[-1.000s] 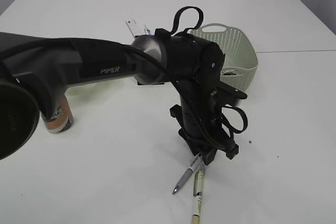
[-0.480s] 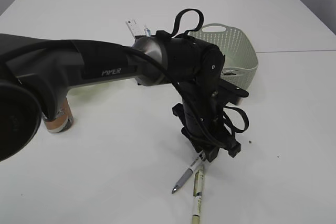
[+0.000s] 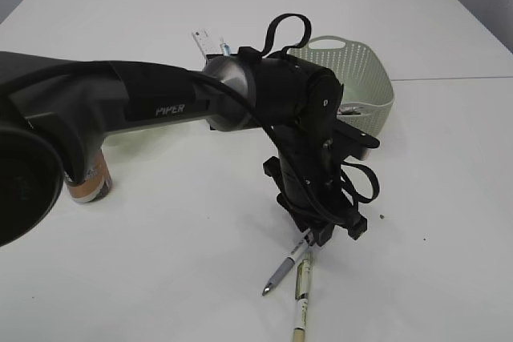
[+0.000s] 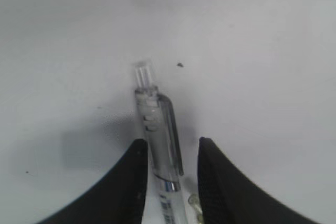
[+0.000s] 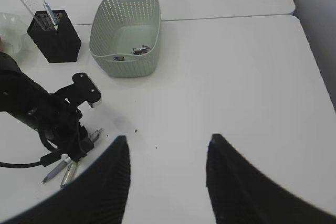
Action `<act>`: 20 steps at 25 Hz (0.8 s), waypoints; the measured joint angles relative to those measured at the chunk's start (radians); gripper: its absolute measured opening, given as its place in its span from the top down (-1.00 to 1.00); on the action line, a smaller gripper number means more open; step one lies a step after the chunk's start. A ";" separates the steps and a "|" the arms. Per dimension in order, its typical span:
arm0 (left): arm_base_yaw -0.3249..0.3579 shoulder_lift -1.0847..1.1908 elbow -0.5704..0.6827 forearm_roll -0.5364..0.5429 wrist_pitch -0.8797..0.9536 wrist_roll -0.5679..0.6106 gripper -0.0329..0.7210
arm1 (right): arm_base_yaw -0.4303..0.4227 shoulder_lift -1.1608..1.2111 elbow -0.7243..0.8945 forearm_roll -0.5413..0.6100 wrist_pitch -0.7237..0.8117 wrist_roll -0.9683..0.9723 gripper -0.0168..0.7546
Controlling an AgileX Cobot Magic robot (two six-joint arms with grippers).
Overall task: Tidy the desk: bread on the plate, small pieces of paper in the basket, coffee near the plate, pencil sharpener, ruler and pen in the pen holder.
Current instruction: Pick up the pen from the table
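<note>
My left gripper [image 3: 325, 236] is down on the table over two pens. In the left wrist view its jaws [image 4: 170, 153] sit narrowly apart around a clear pen [image 4: 157, 129]. The left jaw touches the pen and a small gap shows at the right jaw. The clear pen's tip [image 3: 282, 271] pokes out toward the front. A yellowish pen [image 3: 302, 302] lies beside it. My right gripper [image 5: 168, 140] is open and empty, high above the table. The black pen holder [image 5: 54, 40] holds a ruler [image 5: 29, 2] and a pen [image 5: 50, 14].
A pale green basket [image 3: 361, 78] with paper scraps [image 5: 137, 51] stands at the back right. A coffee can [image 3: 88, 178] stands at the left, partly behind my left arm. A pale plate [image 5: 8, 30] shows at the left edge of the right wrist view.
My left gripper has barely moved over the clear pen since a second ago. Nothing has visibly moved in the last half second.
</note>
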 joint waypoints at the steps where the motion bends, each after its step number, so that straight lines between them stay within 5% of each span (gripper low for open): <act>1: 0.000 0.000 0.000 0.002 0.000 0.000 0.27 | 0.000 0.000 0.000 0.000 0.000 0.000 0.04; 14: 0.000 0.016 -0.001 0.018 0.018 0.000 0.30 | 0.000 0.000 0.000 0.000 0.000 0.000 0.04; 20: 0.000 0.016 -0.002 0.024 0.024 0.000 0.71 | 0.000 0.000 0.000 0.000 0.004 0.000 0.04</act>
